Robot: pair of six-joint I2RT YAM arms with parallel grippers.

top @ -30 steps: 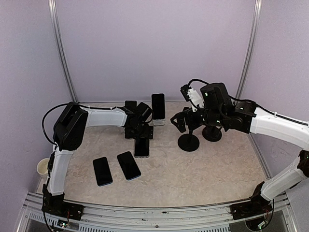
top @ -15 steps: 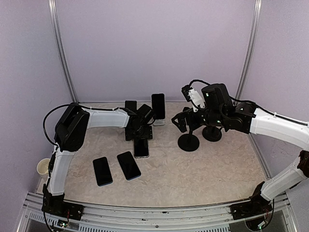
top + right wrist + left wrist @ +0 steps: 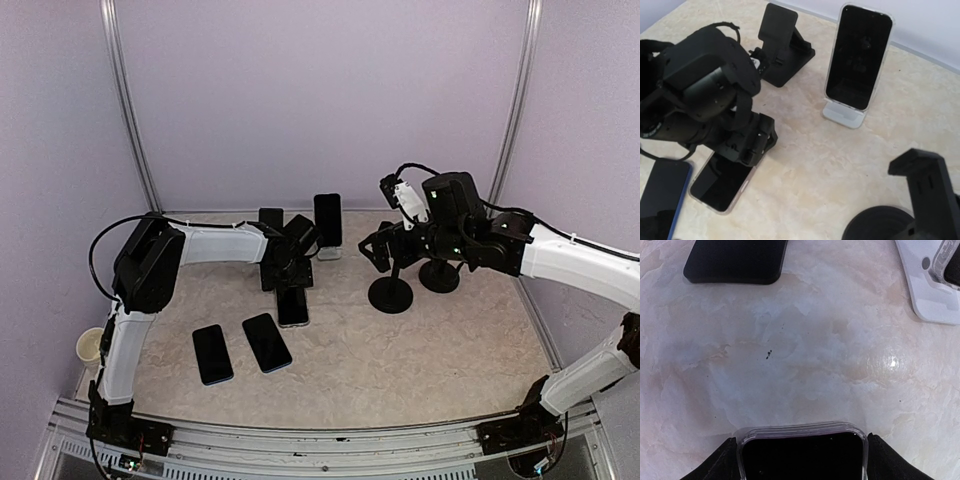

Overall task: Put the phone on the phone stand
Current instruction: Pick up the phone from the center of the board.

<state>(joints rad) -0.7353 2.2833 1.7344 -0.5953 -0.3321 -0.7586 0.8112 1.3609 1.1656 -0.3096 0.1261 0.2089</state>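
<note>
A phone in a clear case [image 3: 293, 306] lies flat on the table, screen up. My left gripper [image 3: 286, 274] is down over its far end. In the left wrist view the phone [image 3: 802, 452] fills the gap between the gripper's two black fingers [image 3: 715, 465], which press against its long edges. From the right wrist view I see that same phone [image 3: 720, 182] poking out from under the left gripper [image 3: 747, 145]. An empty black folding phone stand [image 3: 271, 219] stands just behind it. My right gripper [image 3: 378, 250] hovers open and empty to the right.
Two more phones [image 3: 212, 354] [image 3: 266, 342] lie near the front left. Another phone [image 3: 327, 220] leans upright on a white stand [image 3: 842, 115] at the back. Two black round-based stands [image 3: 390, 293] [image 3: 440, 275] sit under the right arm. A paper cup [image 3: 89, 345] stands at the left edge.
The left gripper's fingers have closed in from wide open onto the phone's sides. The right arm has drifted slightly to the right.
</note>
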